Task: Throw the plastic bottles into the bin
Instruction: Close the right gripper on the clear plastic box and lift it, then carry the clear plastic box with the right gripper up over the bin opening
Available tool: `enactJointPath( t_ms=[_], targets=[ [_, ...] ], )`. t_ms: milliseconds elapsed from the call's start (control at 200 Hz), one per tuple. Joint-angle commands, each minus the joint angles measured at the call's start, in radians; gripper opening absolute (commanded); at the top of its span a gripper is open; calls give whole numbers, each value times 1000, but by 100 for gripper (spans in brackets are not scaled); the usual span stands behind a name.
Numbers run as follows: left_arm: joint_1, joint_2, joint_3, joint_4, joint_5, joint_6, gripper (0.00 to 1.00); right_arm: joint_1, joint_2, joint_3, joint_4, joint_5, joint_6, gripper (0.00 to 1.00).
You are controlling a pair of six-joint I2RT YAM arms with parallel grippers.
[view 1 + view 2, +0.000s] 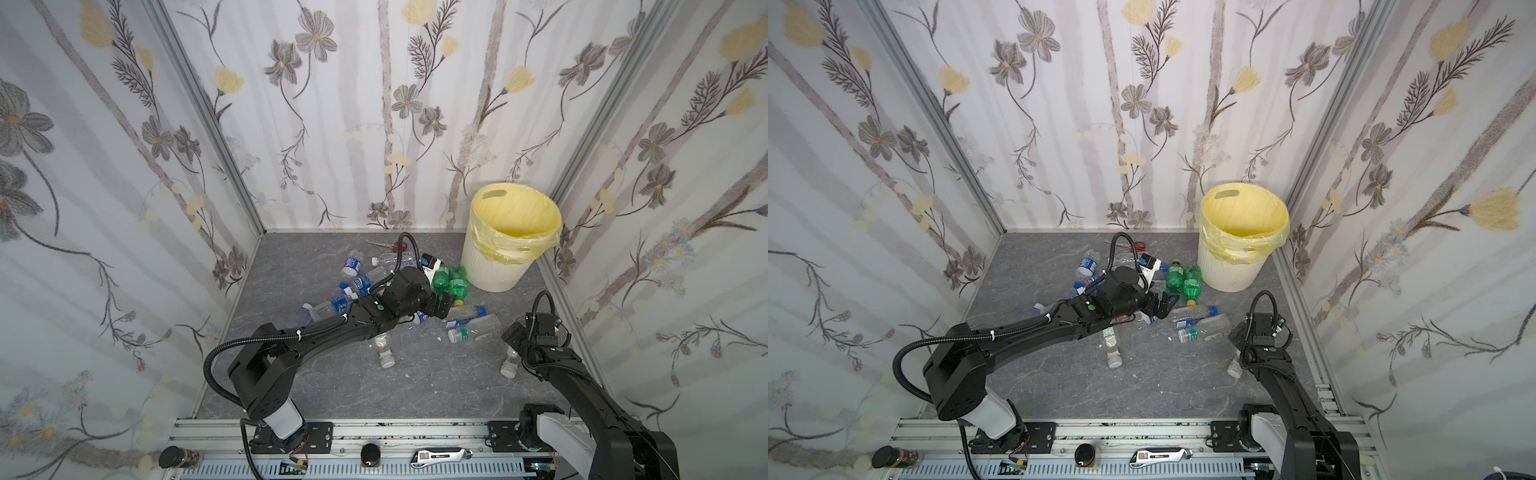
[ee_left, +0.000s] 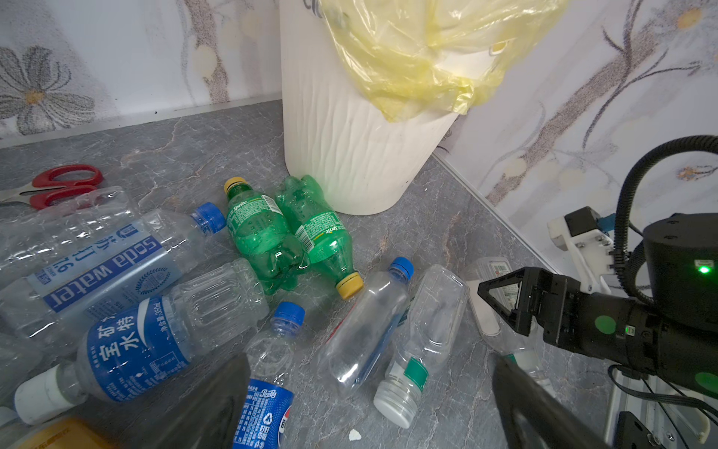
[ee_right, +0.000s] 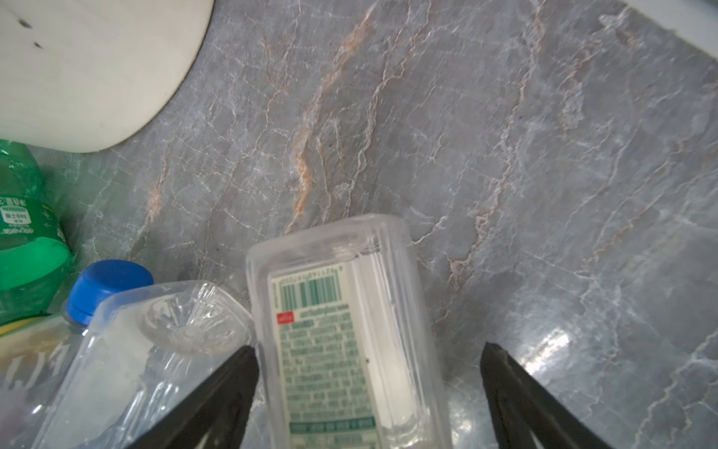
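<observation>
Several plastic bottles (image 2: 147,342) lie in a heap on the grey floor, mostly clear with blue labels. Two green ones (image 1: 451,280) (image 2: 264,233) rest beside the bin (image 1: 498,266) (image 1: 1229,270) (image 2: 349,155), a white ribbed basket with a yellow bag. My left gripper (image 2: 373,357) (image 1: 442,305) hangs open over the heap, above two clear bottles (image 2: 365,330) and holding nothing. My right gripper (image 3: 369,350) (image 1: 513,332) is open astride a clear bottle with a green-and-white label (image 3: 334,342) (image 1: 509,363). That bottle lies against one finger, with a gap at the other.
Red-handled scissors (image 2: 58,186) (image 1: 388,246) lie behind the heap near the back wall. One clear bottle (image 1: 384,351) lies alone under the left arm. Flowered walls close in the floor on three sides. A metal rail (image 1: 374,432) runs along the front.
</observation>
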Motion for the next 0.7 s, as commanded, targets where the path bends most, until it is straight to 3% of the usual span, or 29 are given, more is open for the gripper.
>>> enactJointPath(
  t_ms=[0, 240, 694],
  targets=[
    [0, -4, 4, 16, -3, 5, 100, 5, 28, 0, 67, -17, 17, 86],
    [-3, 4, 8, 16, 1, 7, 100, 5, 41, -11, 92, -22, 24, 67],
    [-38, 4, 26, 17, 93, 92, 100, -6, 8, 63, 61, -15, -9, 54]
  ],
)
